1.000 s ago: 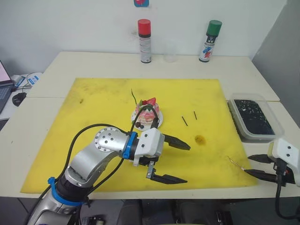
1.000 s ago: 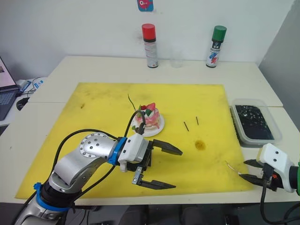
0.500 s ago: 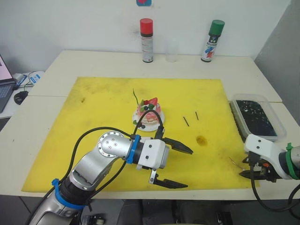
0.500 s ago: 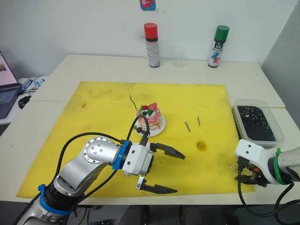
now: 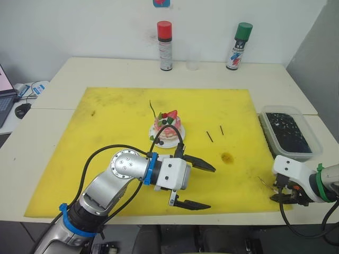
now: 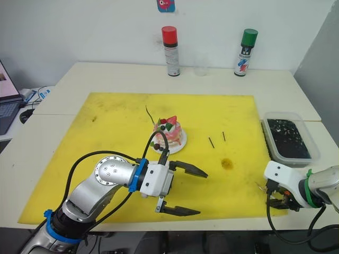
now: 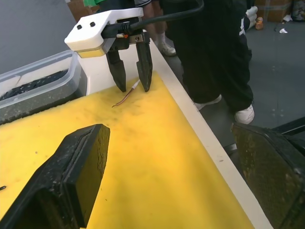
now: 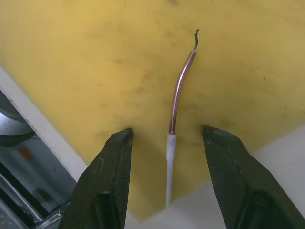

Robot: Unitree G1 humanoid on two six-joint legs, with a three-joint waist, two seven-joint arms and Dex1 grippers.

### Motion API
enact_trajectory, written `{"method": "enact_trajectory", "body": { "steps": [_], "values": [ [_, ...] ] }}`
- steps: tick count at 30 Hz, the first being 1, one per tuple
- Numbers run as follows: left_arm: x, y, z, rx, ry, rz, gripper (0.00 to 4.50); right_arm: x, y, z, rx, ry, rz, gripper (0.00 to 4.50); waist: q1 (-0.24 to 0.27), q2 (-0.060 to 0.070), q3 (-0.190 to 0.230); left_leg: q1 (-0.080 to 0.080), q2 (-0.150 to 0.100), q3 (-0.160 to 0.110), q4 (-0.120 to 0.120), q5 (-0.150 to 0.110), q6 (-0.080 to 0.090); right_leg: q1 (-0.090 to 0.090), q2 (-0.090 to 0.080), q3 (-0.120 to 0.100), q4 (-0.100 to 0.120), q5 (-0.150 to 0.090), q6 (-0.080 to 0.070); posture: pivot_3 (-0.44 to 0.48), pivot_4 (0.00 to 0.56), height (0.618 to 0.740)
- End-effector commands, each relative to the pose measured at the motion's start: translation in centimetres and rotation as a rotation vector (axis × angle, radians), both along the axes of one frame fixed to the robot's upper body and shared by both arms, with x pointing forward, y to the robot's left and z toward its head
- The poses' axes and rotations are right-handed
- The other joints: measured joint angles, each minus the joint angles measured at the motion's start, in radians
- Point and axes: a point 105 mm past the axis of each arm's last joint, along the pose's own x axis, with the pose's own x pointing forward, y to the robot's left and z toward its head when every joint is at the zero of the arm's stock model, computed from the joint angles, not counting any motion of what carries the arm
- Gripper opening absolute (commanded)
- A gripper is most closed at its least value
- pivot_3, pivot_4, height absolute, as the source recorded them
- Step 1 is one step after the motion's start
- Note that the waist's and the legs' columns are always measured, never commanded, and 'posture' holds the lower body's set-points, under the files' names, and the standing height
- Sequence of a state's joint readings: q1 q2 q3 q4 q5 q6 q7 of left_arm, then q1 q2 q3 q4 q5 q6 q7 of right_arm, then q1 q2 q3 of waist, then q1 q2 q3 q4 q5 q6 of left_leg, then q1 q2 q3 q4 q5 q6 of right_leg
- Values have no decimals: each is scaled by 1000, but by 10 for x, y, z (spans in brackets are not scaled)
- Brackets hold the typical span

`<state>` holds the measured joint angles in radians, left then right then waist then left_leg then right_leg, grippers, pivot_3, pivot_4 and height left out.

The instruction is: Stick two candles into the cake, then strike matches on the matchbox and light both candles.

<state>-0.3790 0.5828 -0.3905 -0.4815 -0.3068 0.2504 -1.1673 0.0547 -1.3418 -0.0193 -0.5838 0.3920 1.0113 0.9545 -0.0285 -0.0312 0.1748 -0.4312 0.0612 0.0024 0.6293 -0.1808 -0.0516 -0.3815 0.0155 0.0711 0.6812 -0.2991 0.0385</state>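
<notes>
The cake (image 5: 167, 127) sits on its small white plate mid-mat, with one thin candle (image 5: 152, 109) standing up from its left side. Two short dark matches (image 5: 209, 136) lie to its right. A second candle (image 8: 177, 95) lies flat at the yellow mat's front right corner, its pale end over the mat's edge. My right gripper (image 8: 167, 130) points down over it, open, one finger on each side, as the left wrist view also shows (image 7: 134, 88). My left gripper (image 5: 209, 188) hovers wide open in front of the cake, holding nothing. The matchbox is out of view.
A red spray can (image 5: 164, 46), a clear cup (image 5: 193, 58) and a green spray can (image 5: 235, 46) stand at the table's back. A clear tub of dark stuff (image 5: 288, 132) sits right of the yellow mat (image 5: 106, 137). A person's legs (image 7: 209, 47) stand by the table's right side.
My right gripper has come in from the table's right edge and turned fingers-down astride the lying candle. The left gripper has hardly moved and stays open.
</notes>
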Motion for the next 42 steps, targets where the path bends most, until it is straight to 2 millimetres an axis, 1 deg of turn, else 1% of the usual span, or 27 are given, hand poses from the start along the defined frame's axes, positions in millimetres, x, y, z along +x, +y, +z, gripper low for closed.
{"method": "enact_trajectory", "body": {
  "steps": [1, 3, 5, 9, 11, 13, 15, 18, 20, 23, 24, 25, 27, 28, 29, 30, 32, 35, 37, 39, 42],
  "values": [
    [-5, -5, 3, -26, -26, -22, 4500, 3, -7, 5, -34, -15, -19, 2366, 0, 0, 0, 0, 0, 0, 0, 0, 0, 0, 0, 0, 0, 0, 0, 0, 150, 740],
    [-5, -5, 3, -30, -25, -21, 4500, 1, -8, 3, -31, 1, -27, 2009, 0, 0, 0, 0, 0, 0, 0, 0, 0, 0, 0, 0, 0, 0, 0, 0, 150, 740],
    [-5, -5, 3, -32, -24, -19, 4500, 0, -8, 2, -28, 11, -35, 1504, 0, 0, 0, 0, 0, 0, 0, 0, 0, 0, 0, 0, 0, 0, 0, 0, 150, 740],
    [-4, -5, 1, -31, -26, -14, 4500, 0, -9, 2, -20, 12, -51, 38, 0, 0, 0, 0, 0, 0, 0, 0, 0, 0, 0, 0, 0, 0, 0, 0, 150, 740],
    [-4, -5, 0, -29, -26, -11, 4500, 1, -8, 3, -15, 8, -49, 38, 0, 0, 0, 0, 0, 0, 0, 0, 0, 0, 0, 0, 0, 0, 0, 0, 150, 740],
    [-3, -3, 0, -31, -23, -2, 4500, 3, -4, 9, 7, -4, -41, 38, 0, 0, 0, 0, 0, 0, 0, 0, 0, 0, 0, 0, 0, 0, 0, 0, 150, 740],
    [0, 0, 2, -38, -13, 22, 4500, 6, 2, 20, 34, -28, -22, 38, 0, 0, 0, 0, 0, 0, 0, 0, 0, 0, 0, 0, 0, 0, 0, 0, 150, 740],
    [5, 13, 7, -56, 19, 95, 4500, 15, 18, 45, 105, -108, 27, 38, -3, 1, 0, 0, 0, 0, 0, 0, 0, 0, 0, 0, 0, 0, 0, 0, 150, 740],
    [10, 25, 11, -76, 54, 167, 4500, 26, 37, 62, 200, -201, 69, 38, -11, 1, 1, 0, 1, 0, 0, 0, 0, 0, 1, 0, 1, 0, 0, 0, 150, 740],
    [16, 41, 20, -111, 99, 283, 4500, 46, 77, 85, 394, -349, 150, 38, -18, 0, 1, 1, 2, -1, 0, 0, 0, -1, 2, 0, 1, 0, 0, 0, 150, 740],
    [18, 45, 23, -124, 106, 323, 4500, 55, 97, 93, 502, -407, 168, 38, -19, 0, 1, 1, 2, -1, -1, 0, 0, 0, 2, 0, 1, 0, 0, 0, 150, 740],
    [22, 51, 27, -140, 107, 373, 4500, 61, 111, 99, 574, -440, 176, 38, -21, -1, 1, 1, 2, -1, 0, 0, 0, 0, 1, 0, 1, 0, 0, 0, 150, 740],
    [37, 64, 37, -186, 55, 514, 4500, 72, 136, 111, 706, -517, 187, 38, -22, -1, 2, 0, 2, -1, 0, 0, 0, 0, 2, 0, 2, 1, 0, 0, 150, 740],
    [45, 75, 43, -206, 30, 596, 4500, 77, 153, 117, 782, -570, 205, 38, -19, -1, 2, 0, 1, -1, 0, 0, 0, -2, 1, 0, 2, 1, 0, 0, 150, 740],
    [50, 83, 48, -219, 15, 648, 4500, 80, 165, 122, 836, -605, 216, 38, -17, -2, 2, -1, 1, -1, -1, 0, 0, -2, 1, 0, 2, 1, 0, 0, 150, 740],
    [53, 90, 51, -231, 17, 694, 4500, 85, 176, 125, 890, -638, 201, 38, -13, -1, 2, -2, 1, -1, 0, 0, 0, -3, 1, -1, 1, 1, 0, 0, 150, 740],
    [53, 100, 53, -239, 32, 743, 4500, 94, 190, 126, 962, -708, 195, 38, -8, -1, 2, -3, 1, 0, -1, 0, 0, -4, 1, 0, 1, 1, 0, 0, 150, 740],
    [52, 109, 54, -244, 74, 784, 4500, 104, 206, 120, 1039, -805, 219, 38, 0, -2, 2, -3, 1, 0, -2, 0, 0, -5, 0, 0, 1, 1, -1, 0, 150, 740],
    [52, 113, 54, -252, 108, 799, 4500, 109, 213, 111, 1073, -868, 231, 38, -1, -2, 2, -3, 1, 0, -2, 0, 0, -4, 0, -1, 1, 3, -5, 0, 150, 740],
    [54, 117, 56, -266, 120, 819, 4500, 118, 217, 103, 1104, -908, 201, 38, -2, -2, 2, -3, 1, 0, -2, 0, 0, -5, 1, -1, 2, 3, -5, 0, 150, 740],
    [57, 120, 61, -302, 145, 838, 4500, 126, 225, 94, 1139, -943, 178, 38, -3, -1, 2, -2, 2, 0, -1, 0, 0, -5, 1, 0, 4, 4, -6, 0, 150, 740]
  ]
}}
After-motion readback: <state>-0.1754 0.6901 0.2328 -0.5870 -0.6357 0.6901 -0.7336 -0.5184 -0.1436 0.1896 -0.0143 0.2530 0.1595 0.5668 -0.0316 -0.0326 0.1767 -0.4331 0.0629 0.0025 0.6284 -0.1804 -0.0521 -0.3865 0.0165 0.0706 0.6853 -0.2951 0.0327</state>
